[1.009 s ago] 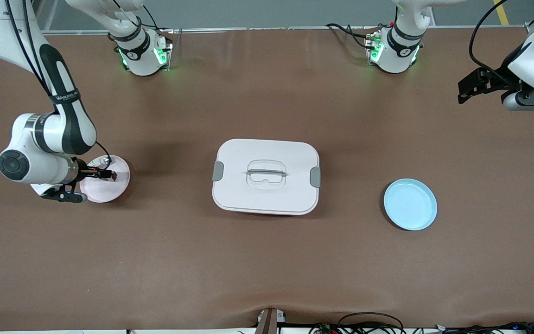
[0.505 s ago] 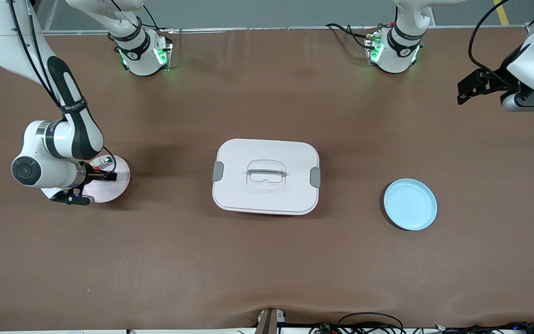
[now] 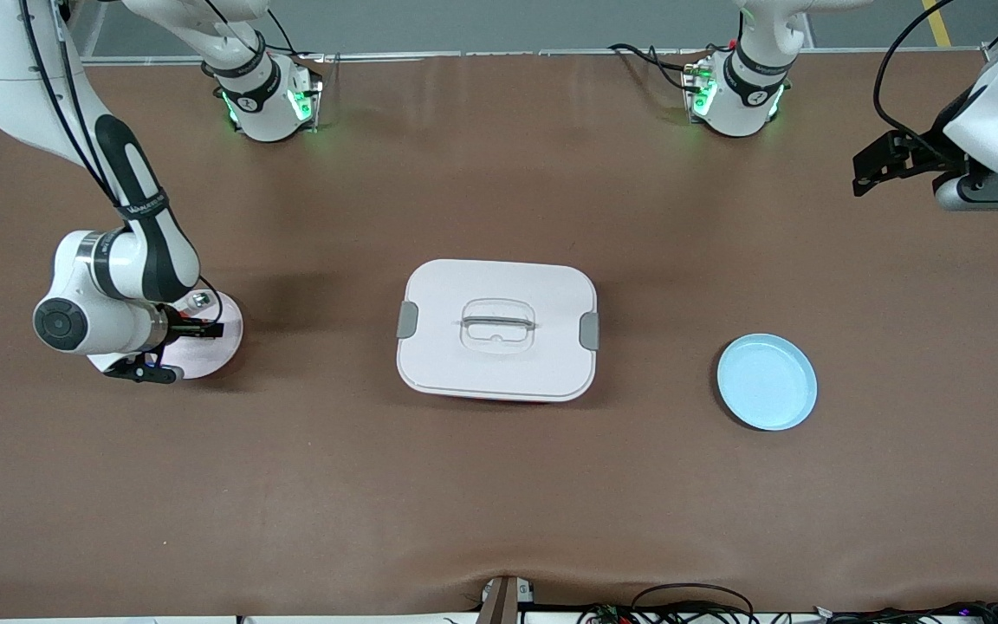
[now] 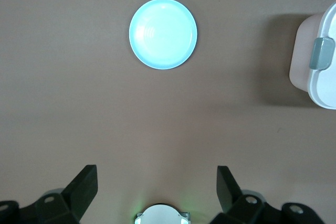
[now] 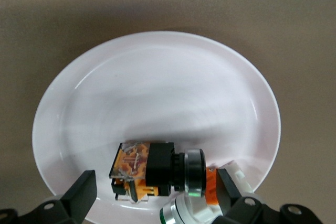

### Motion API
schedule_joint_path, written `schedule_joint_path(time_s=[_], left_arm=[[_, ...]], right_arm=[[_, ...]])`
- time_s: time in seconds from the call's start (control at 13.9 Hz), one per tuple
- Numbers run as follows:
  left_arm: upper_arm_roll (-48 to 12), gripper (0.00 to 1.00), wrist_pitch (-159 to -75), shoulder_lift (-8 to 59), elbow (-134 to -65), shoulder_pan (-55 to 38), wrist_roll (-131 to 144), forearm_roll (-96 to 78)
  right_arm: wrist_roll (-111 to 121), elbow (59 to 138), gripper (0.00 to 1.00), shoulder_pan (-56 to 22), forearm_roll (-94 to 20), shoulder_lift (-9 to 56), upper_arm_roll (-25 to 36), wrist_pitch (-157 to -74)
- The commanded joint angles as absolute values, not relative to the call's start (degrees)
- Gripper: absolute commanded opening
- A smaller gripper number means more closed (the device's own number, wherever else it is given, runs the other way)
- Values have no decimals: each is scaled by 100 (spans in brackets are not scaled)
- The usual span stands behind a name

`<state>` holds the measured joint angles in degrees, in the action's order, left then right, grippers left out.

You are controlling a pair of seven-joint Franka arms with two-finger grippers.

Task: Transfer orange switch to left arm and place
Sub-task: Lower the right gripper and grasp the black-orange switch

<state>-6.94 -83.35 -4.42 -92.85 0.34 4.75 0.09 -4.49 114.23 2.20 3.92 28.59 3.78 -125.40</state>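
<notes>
right pincer [image 5: 156,191]: low over the pink plate [image 5: 157,72] at the right arm's end of the tabletop; fingers apart, clamped on nothing.
orange switch [image 5: 149,167]: lying on its side in the pink plate, on the part of the plate toward the arm's wrist.
switch vs pincer: sits in the gap between the two fingertips; black body about centred, one end close to one finger, the other end close to the other. Contact not visible.
green-and-silver part [image 5: 181,214]: touching or just beside the switch, right at the pincer's root; risk of being caught too.
step in hand: judged as the grasp. Keep centred on the black body, drop until the tips bracket it, close slowly, check only the switch rises.
left pincer [image 4: 157,192]: waiting, fingers apart, high over bare tabletop at the left arm's end, near the blue plate [image 3: 766,381].
box [image 3: 496,329]: mid-tabletop, between the two plates; lift well clear before crossing.
</notes>
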Motion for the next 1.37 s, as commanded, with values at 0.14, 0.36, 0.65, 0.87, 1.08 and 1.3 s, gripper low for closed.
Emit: schedule_joint_path(time_s=[0.14, 0.36, 0.65, 0.87, 1.08, 1.3], left_arm=[[-721, 100, -8446, -492, -9351, 79, 475, 0], [-721, 100, -8446, -492, -9351, 79, 475, 0], [-721, 100, -8525, -483, -9352, 88, 475, 0], [-721, 100, -8543, -483, -9360, 88, 475, 0], [-721, 100, -8560, -457, -9352, 97, 475, 0], [-721, 100, -8561, -457, -9343, 97, 475, 0]], right_arm=[[-545, 11417, 100, 272, 466, 2918, 343, -12639], [-493, 11417, 100, 272, 466, 2927, 343, -12647], [-466, 11417, 78, 281, 466, 2936, 343, -12647], [-457, 11417, 57, 281, 466, 2953, 343, -12647], [-431, 11417, 37, 281, 466, 2944, 343, -12604], [-431, 11408, 35, 272, 466, 2909, 334, -12525]])
